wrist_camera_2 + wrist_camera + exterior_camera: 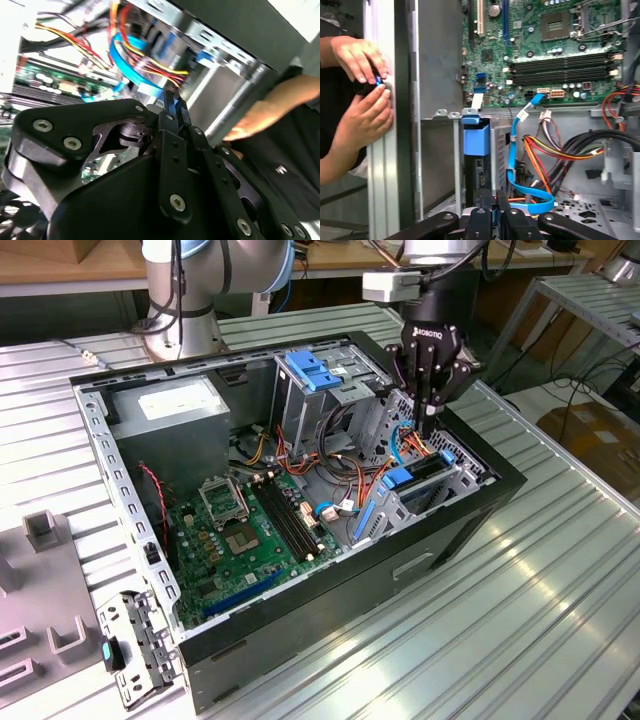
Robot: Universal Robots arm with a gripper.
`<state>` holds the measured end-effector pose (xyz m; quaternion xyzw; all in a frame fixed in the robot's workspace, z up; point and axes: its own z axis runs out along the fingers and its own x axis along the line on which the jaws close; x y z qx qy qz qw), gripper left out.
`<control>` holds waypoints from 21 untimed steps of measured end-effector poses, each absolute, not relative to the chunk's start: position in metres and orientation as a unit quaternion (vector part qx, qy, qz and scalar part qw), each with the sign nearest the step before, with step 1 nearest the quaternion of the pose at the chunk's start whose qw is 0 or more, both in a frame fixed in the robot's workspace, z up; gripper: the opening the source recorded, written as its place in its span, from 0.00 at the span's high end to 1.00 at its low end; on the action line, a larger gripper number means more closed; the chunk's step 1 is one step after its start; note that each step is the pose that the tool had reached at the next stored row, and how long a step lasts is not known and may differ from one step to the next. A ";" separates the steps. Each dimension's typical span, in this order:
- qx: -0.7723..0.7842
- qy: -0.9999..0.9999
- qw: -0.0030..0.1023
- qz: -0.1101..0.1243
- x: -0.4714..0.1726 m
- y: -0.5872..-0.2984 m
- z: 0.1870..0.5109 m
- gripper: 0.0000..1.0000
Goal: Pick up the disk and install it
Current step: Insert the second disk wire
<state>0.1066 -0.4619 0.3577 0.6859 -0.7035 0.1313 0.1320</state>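
Down inside the open computer case [400,570], at the drive cage end, my end effector [428,428] is hanging with its fingers almost closed. I am seeing a blue data cable pinched between them in the wrist views. The tips are pointing into the gap just above the cage, among the cabling.

The disk [402,480] is not in my grip. It is looking to me as if it is sitting in the cage slot below my fingertips, with the blue end of its rail frame facing up; in the first wrist view that blue end [476,140] is showing just beyond my fingers. I cannot tell whether it is fully seated.

The blue data cable [513,150] is looping out from between my fingertips, and a bundle of red, orange and yellow power wires [545,150] is lying next to it. I am judging those to be the main hazard: a finger catching a loop could drag a plug loose or tug a connector on the motherboard [240,530].

A person's hands [362,62] are working on the outside of the case wall, holding a small dark object. Any sideways swing from me could meet them, or a nudge to the case on the tabletop [520,620] could throw off my line with the slot and jam the disk crooked.
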 end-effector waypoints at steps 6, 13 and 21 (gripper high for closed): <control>0.697 -0.710 0.073 0.072 0.103 -0.463 0.358 0.84; 0.697 -0.710 0.067 0.072 0.095 -0.464 0.364 0.84; 0.698 -0.711 0.060 0.068 0.092 -0.479 0.364 0.84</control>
